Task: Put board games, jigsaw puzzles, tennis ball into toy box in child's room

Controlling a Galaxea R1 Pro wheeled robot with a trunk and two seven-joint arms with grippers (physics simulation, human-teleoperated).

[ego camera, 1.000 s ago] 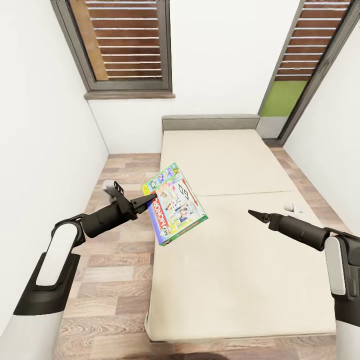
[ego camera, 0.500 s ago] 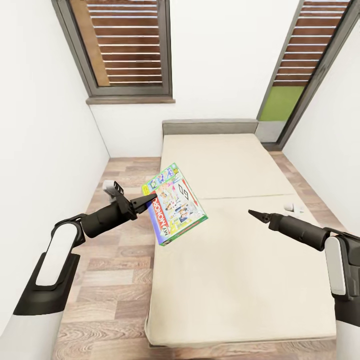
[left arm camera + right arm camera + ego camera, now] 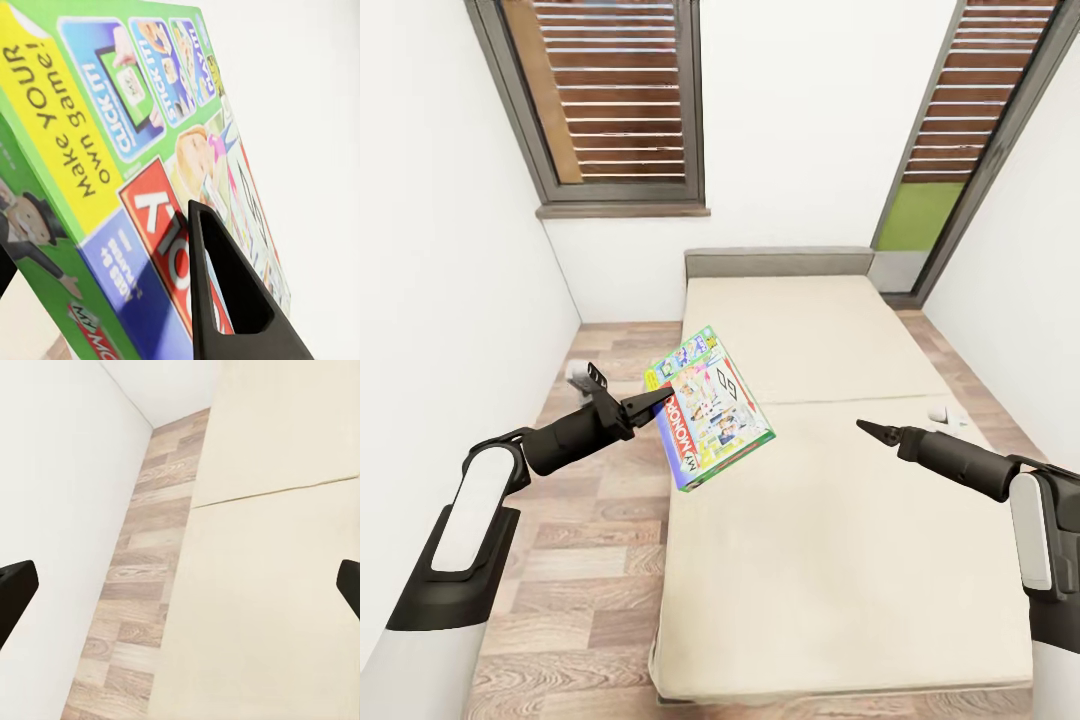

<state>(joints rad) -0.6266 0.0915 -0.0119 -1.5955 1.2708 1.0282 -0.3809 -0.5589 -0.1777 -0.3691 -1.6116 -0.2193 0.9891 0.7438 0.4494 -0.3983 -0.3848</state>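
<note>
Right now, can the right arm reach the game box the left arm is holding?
Probably yes. The right gripper is open and holds nothing, and only open air above the bed lies between it and the game box, which the left gripper holds up over the bed's edge.
</note>
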